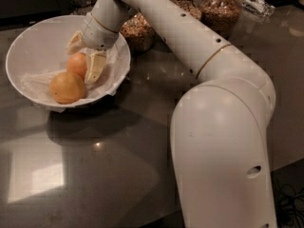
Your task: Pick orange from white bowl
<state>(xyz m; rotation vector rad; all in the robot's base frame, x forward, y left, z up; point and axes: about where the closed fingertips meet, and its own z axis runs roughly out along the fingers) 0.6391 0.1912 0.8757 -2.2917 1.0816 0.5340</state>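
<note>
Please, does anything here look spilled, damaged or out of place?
Nothing stands out. The hand is inside the bowl, open over the orange. A paler fruit lies beside it on the crinkled liner. The jars behind stand upright.

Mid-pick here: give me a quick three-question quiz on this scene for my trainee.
1. True or false: the pincer is down inside the white bowl.
2. How many fruits lie in the bowl? A: one. B: two. C: three.
3. Which lies nearer the pincer, the orange or the paler fruit?
Key: 1 true; 2 B; 3 the orange.
</note>
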